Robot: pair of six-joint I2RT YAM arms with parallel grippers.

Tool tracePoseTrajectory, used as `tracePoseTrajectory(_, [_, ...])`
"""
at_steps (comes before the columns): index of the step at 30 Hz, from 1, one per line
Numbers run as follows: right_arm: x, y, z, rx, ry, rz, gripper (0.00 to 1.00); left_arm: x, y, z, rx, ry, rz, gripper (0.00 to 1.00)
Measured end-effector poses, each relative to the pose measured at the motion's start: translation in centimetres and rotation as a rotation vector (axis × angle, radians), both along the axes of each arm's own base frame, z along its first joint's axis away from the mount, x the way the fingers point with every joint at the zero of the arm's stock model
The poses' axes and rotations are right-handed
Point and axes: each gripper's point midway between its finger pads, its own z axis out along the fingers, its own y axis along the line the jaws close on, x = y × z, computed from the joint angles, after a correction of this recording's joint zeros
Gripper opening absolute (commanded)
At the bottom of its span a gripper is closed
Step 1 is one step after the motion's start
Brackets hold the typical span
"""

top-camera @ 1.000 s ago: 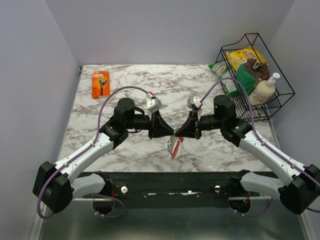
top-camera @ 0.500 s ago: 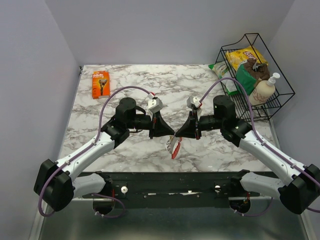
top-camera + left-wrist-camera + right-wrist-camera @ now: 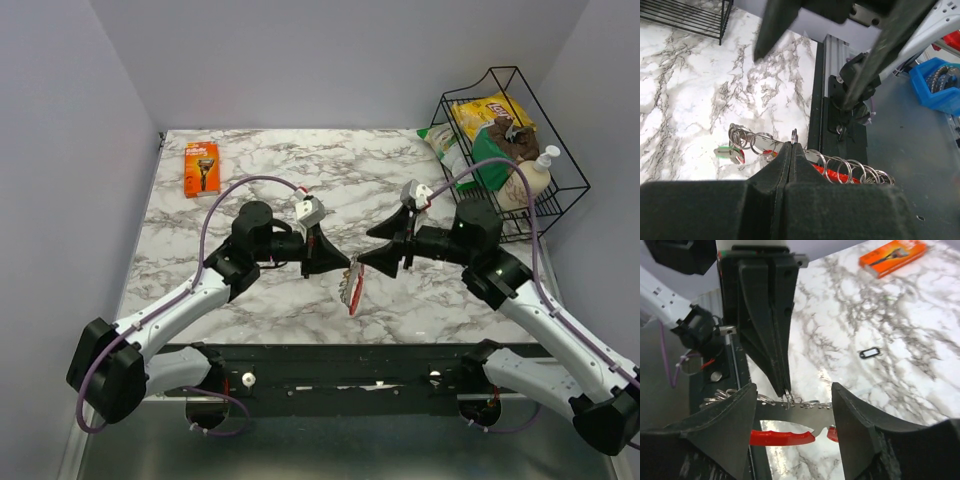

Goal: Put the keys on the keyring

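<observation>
Clamped in the left pincer (image 3: 791, 145), closed tight on one thin wire ring: the flat silvery metal keyring holder with red plastic grip and a row of small wire rings, dangling clear of the grey-veined white marble worktop (image 3: 250, 150) just below those fingertips. Facing it, just beside the holder: the right pincer (image 3: 793, 390), spread wide apart and gripping nothing. Likely to handle as light but loose and jingly, with a stiff plate, slick little rings and plenty of swing and twist along the row. Best pinched by a ring or the flat plate rather than by the smooth red grip. Lying flat on the worktop past the left pincer, well apart from both pincers: the tiny black-rimmed oblong tag with a pale centre. Probably featherweight, rigid, low against the stone and awkward to get under. Better nipped across one long side. Farther off beyond the left pincer, an orange cardboard razor pack (image 3: 202, 167), apparently lettered Gillette, though too small to read with confidence. Off to the outer side of the right pincer, a black wire basket (image 3: 550, 125) holding a yellow crisp bag (image 3: 487, 110) with what looks like the Lay's badge, a green packet (image 3: 490, 150) and a cream pump bottle (image 3: 527, 180) with no legible label.
</observation>
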Motion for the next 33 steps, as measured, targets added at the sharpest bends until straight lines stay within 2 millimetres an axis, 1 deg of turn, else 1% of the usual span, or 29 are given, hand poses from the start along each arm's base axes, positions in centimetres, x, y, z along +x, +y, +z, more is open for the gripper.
tracePoseTrajectory(3, [1.0, -1.0, 1.1, 0.026, -0.03, -0.106, 0.91, 0.2, 0.2, -0.3, -0.006, -0.006, 0.028, 0.0])
tracePoseTrajectory(8, [2.2, -2.0, 0.9, 0.034, -0.031, -0.216, 1.0, 0.5, 0.4, -0.1, -0.03, -0.031, 0.063, 0.0])
tracePoseTrajectory(11, [2.4, -2.2, 0.5, 0.031, -0.03, -0.233, 1.0, 0.7, 0.6, -0.2, -0.05, -0.055, 0.089, 0.0])
tracePoseTrajectory(14, [2.2, -2.5, 0.2, 0.034, -0.032, -0.238, 1.0, 0.7, 1.1, -0.5, -0.079, -0.092, 0.125, 0.0])
tracePoseTrajectory(18, [1.9, -2.9, 0.6, 0.048, -0.05, -0.253, 1.0, 0.5, 2.1, -0.6, -0.124, -0.17, 0.183, 0.0])
tracePoseTrajectory(23, [1.9, -3.0, 1.5, 0.073, -0.079, -0.259, 1.0, 0.1, 2.8, 0.0, -0.152, -0.296, 0.211, 0.0])
tracePoseTrajectory(29, [2.0, -2.9, 1.7, 0.081, -0.082, -0.259, 1.0, -0.8, 3.2, 1.3, -0.175, -0.466, 0.204, 0.0])
tracePoseTrajectory(33, [2.2, -2.8, 1.5, 0.077, -0.078, -0.257, 1.0, -1.9, 3.4, 2.1, -0.191, -0.605, 0.183, 0.0])
